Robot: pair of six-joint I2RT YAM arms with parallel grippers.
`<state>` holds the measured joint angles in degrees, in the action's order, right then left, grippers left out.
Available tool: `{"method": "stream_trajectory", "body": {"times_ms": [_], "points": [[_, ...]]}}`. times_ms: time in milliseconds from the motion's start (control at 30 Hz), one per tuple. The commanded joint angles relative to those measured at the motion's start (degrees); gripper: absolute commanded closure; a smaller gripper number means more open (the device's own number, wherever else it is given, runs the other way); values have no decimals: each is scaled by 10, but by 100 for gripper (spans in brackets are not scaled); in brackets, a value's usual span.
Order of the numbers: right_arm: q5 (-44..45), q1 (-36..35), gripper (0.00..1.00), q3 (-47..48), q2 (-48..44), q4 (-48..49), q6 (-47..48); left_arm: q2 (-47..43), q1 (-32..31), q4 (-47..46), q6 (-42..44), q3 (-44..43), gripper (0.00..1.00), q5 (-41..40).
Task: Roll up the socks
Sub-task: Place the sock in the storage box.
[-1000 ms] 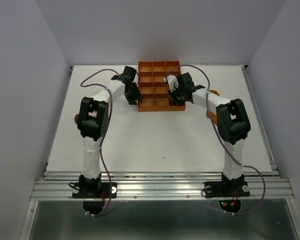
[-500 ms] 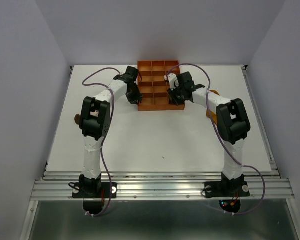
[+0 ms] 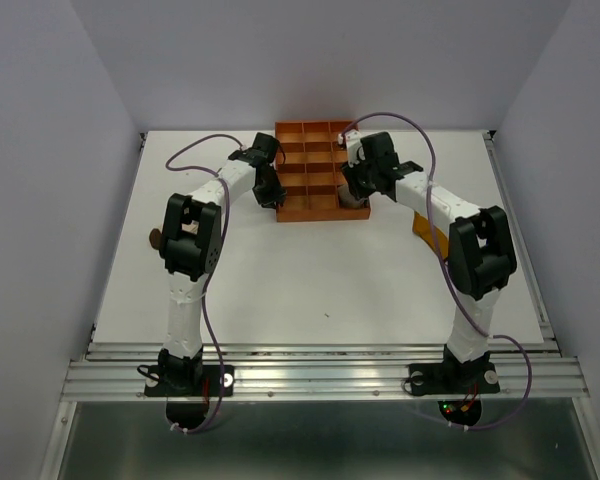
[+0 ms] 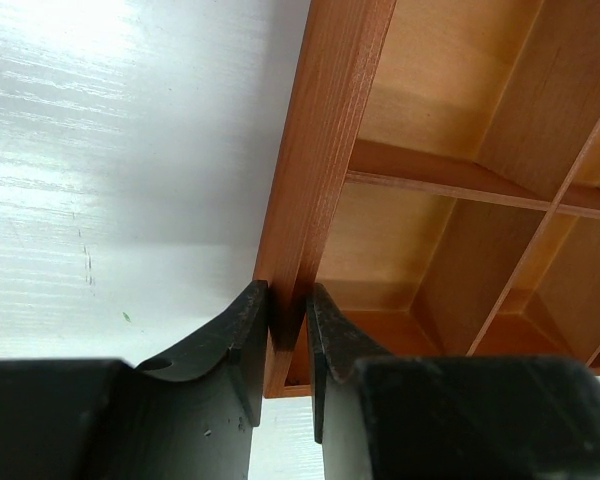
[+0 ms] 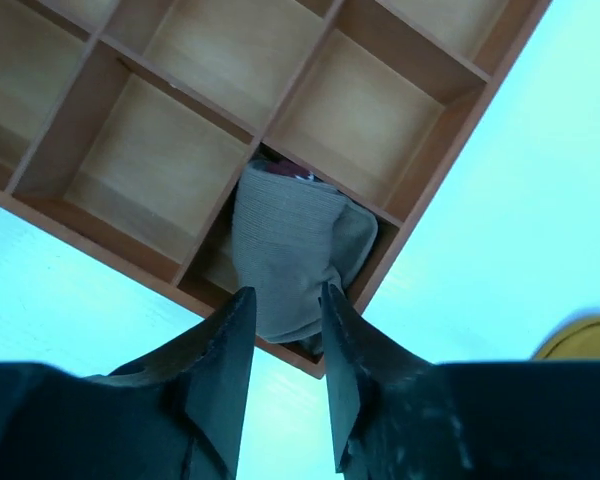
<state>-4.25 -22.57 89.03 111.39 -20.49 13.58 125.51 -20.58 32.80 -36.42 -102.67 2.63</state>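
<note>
left tool (image 4: 288,335): clamped together on the left wall of the orange tray (image 4: 325,120), close to the tray's near-left corner; one finger is outside the wall, one inside; I judge that it steadies the tray
right tool (image 5: 285,300): above the tray's near-right compartment; the fingers stand a narrow gap apart and fabric shows in that gap; I cannot tell if they pinch it or only hang over it
taupe sock (image 5: 295,245): bundled inside that near-right compartment and filling most of it; a little maroon shows at its far end; the tray itself stands at the middle of the far edge of the desk (image 3: 310,280)
mustard sock (image 5: 585,335): on the desk between the tray and the right edge, partly hidden by the right arm; only a corner shows, so its shape I cannot tell
handling: the socks should be light, soft and limp; they fold and sag when lifted and carry no stiffness; knitted fabric is not slippery, but a roll will likely loosen if it is released without support; nothing fragile
where to hold: I would pinch through the whole thickness at the cuff or at the middle of the bundle, not one loose layer; for rolling, one end pressed flat on the desk and the other turned over it
progress: one sock seems rolled and stored; the mustard sock is likely next
</note>
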Motion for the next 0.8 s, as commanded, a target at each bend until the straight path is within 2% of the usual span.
{"method": "stream_trajectory", "body": {"times_ms": [0,33,233,400,767], "points": [[66,2,66,-13,-23,10,-30,2,0,7,-4,-24,95,-10],[75,2,74,-18,-21,9,-35,3,0,7,-4,-24,95,-10],[119,2,92,-16,8,9,-73,7,-1,13,-4,-31,98,-10],[93,2,94,-19,32,0,-81,9,-1,17,-4,-34,98,-11],[135,2,98,-28,73,-22,-121,10,0,19,-6,-39,98,-9]]}}
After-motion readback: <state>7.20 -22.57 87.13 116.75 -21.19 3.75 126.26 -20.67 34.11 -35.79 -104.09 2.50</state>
